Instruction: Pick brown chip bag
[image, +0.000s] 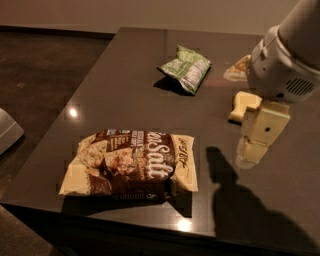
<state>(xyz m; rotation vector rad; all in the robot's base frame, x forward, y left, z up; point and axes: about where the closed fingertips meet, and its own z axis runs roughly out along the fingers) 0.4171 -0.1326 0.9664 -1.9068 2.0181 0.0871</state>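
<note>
The brown chip bag (131, 164) lies flat on the dark desk (125, 95), close to the near edge, with its white script lettering facing up. Nothing touches it.

The end effector (254, 147) hangs above the desk to the right of the brown chip bag, well apart from it, and holds nothing. It is spread wide open. The white arm housing (285, 65) is above it, further right of the bag.

Behind the brown chip bag and a little to the right lies a smaller green-and-white bag (186, 69). A pale yellow block (244, 104) sits far right of the brown chip bag, just behind the end effector.
</note>
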